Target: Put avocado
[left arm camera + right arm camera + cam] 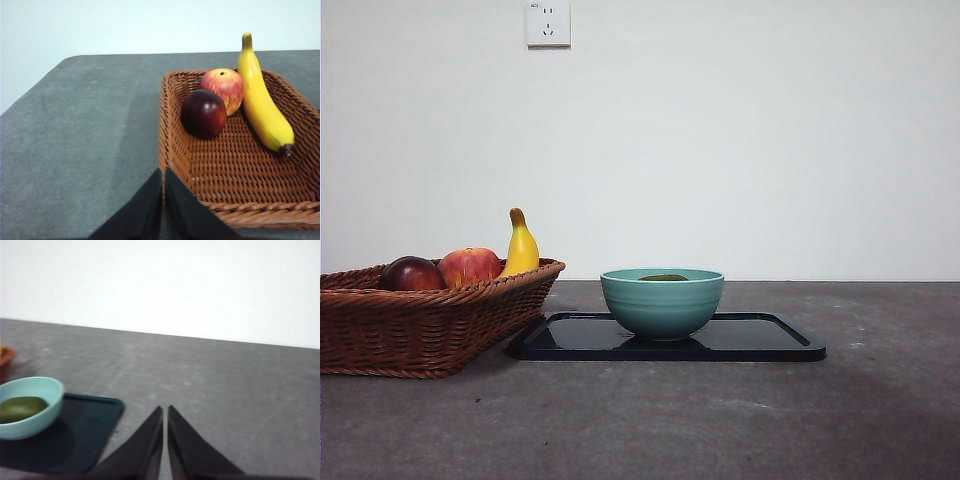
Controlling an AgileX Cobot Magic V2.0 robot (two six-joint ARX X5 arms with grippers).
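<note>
The avocado point(20, 408) lies inside a teal bowl point(662, 301) that stands on a black tray point(760, 340); in the front view only its dark olive top point(663, 277) shows above the rim. My right gripper point(165, 412) is shut and empty, hanging over bare table beside the tray, apart from the bowl point(30, 407). My left gripper point(163, 175) is shut and empty, just outside the near rim of the wicker basket point(240, 210). Neither arm shows in the front view.
The wicker basket point(420, 320) stands left of the tray and holds a dark red-purple round fruit point(203, 113), a red-orange apple point(223, 88) and a banana point(261, 102). Grey table stretches around; a white wall with a socket point(548, 22) is behind.
</note>
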